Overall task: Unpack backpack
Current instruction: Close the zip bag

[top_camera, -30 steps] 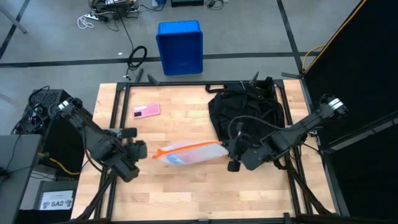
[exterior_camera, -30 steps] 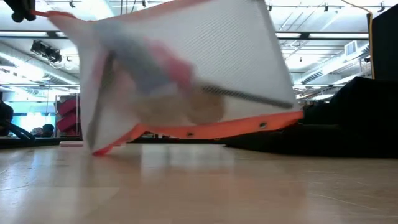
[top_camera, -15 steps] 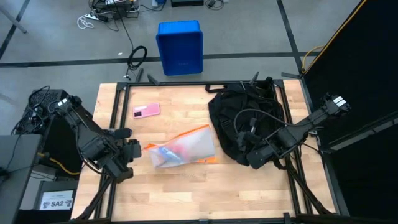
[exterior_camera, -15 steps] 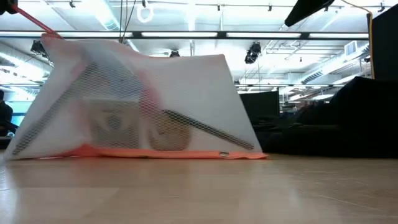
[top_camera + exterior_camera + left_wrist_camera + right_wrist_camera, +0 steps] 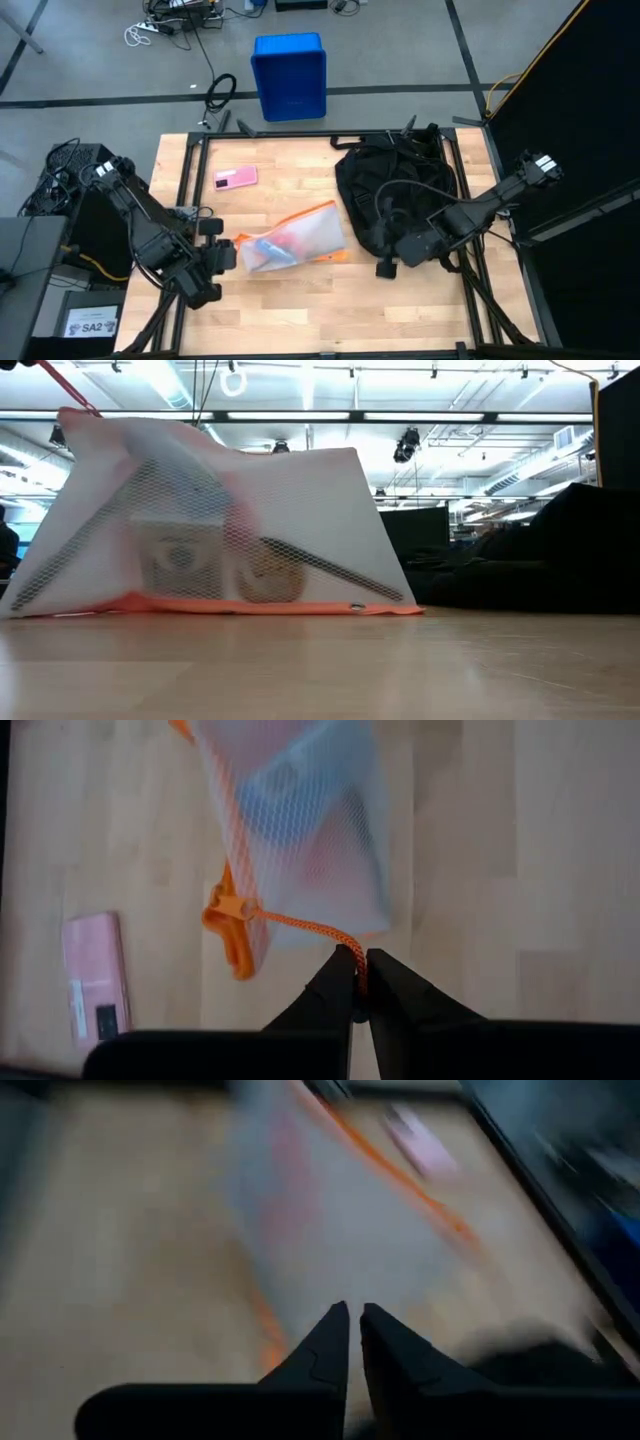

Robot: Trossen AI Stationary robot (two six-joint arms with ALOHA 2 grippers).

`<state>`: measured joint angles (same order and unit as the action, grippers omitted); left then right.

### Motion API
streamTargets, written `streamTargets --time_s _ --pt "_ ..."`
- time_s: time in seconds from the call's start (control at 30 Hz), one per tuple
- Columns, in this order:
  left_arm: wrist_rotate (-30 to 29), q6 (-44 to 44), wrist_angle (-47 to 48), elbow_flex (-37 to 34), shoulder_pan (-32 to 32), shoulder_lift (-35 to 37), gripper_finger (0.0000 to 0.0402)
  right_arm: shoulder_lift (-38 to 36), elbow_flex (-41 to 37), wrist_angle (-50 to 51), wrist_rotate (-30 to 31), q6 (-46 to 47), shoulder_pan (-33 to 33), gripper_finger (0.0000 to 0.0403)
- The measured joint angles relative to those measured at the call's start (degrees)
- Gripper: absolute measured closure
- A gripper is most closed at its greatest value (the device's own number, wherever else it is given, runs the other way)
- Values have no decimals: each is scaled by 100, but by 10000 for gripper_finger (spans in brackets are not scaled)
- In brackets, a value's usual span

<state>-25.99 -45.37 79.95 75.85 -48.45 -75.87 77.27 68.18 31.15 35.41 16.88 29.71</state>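
Right jaws shut, empty, just beside backpack (image 5: 395, 185); mesh pouch (image 5: 290, 240) between arms.

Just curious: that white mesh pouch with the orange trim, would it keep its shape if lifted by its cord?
Probably not. The pouch looks like soft mesh, tented over lumpy contents, so it would likely sag. The left gripper pinches its cord; hung there, it would probably swing.

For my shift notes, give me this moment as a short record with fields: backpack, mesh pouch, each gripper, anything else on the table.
backpack: on the table's right side
mesh pouch: white, orange-trimmed, lying mid-table
left gripper: shut on the pouch's orange cord
right gripper: shut, empty, beside the backpack
pink phone: flat on the table, apart from the pouch
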Motion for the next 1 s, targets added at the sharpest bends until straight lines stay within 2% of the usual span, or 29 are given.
streamTargets --time_s 0.13,0.2,0.37,0.47,0.57,0.63,0.83,1.0 --pt "-50 15 -47 0 0 -36 401 447 4 -2035 -1174 -1737 -145 362" --pt "-97 18 -48 0 -1 -36 401 720 31 -2609 -1430 -2231 -279 335" --pt "-143 31 -143 0 -6 -36 401 1555 484 -2906 -1435 -2758 -862 248" --pt "-145 51 -205 0 -7 -34 401 2092 1010 -2913 -1822 -2763 -1252 199" --pt "-171 207 -330 0 -7 -34 401 2665 1692 -2642 -2511 -2713 -1604 164" --pt "-205 288 -436 0 -7 -32 401 3090 2191 -2249 -2758 -2713 -1799 150" --pt "-206 381 -594 0 -27 -32 401 4029 3438 -421 -2806 -2741 -2241 140" --pt "-206 445 -715 0 -112 -32 401 4184 3728 260 -2800 -2751 -2527 152"
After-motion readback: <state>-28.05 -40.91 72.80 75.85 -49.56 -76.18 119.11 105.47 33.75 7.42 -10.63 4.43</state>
